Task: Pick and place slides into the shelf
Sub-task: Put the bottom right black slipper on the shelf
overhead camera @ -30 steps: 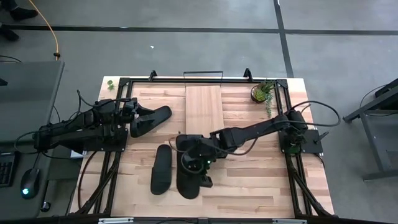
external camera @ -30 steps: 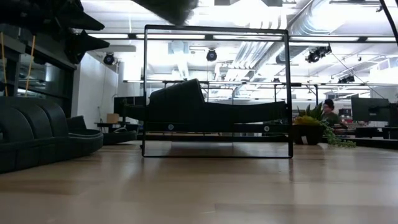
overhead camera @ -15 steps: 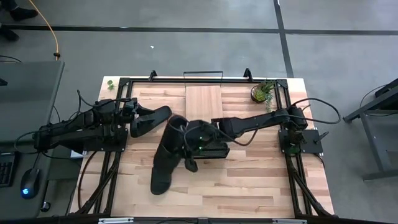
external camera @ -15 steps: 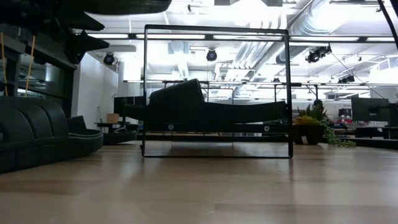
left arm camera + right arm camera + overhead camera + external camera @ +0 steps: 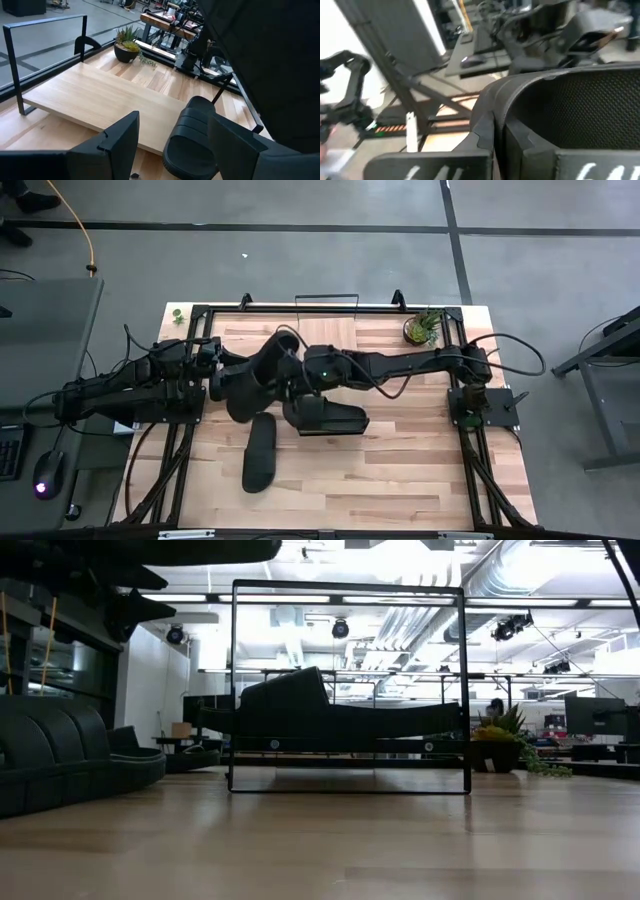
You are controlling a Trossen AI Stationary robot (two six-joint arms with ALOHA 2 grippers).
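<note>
My right gripper (image 5: 298, 380) is shut on one black slide (image 5: 252, 380) and holds it high over the table's left middle; its ribbed body fills the right wrist view (image 5: 570, 110). A second slide (image 5: 194, 137) lies on the near end of the shelf plank, to the right of the held one. My open left gripper (image 5: 175, 122) is well away from this slide and shows no touch. A third slide (image 5: 260, 452) lies sole-down near the table's near edge and shows in the low view (image 5: 60, 755). The shelf plank (image 5: 328, 348) in its wire frame (image 5: 327, 300) carries the second slide. My right gripper pinches the held slide between its two fingers (image 5: 430, 167) at a curved edge (image 5: 492, 125); which part of the slide that is, I cannot tell. The fingers come roughly level from the table's right. The slide is lifted clear, tilted, and reaches toward the near left.
A potted plant (image 5: 420, 328) stands at the far right beside the shelf. A dark oval shape (image 5: 328, 418) lies below the right arm; it is the slide on the shelf plank. Black frame rails (image 5: 190, 440) run along the table's sides. Bare wood shows at the near right (image 5: 420, 470).
My right gripper has lifted the slide off the table near the near edge and carried it up and toward the far left. The slide has turned and now hangs in front of my left gripper.
</note>
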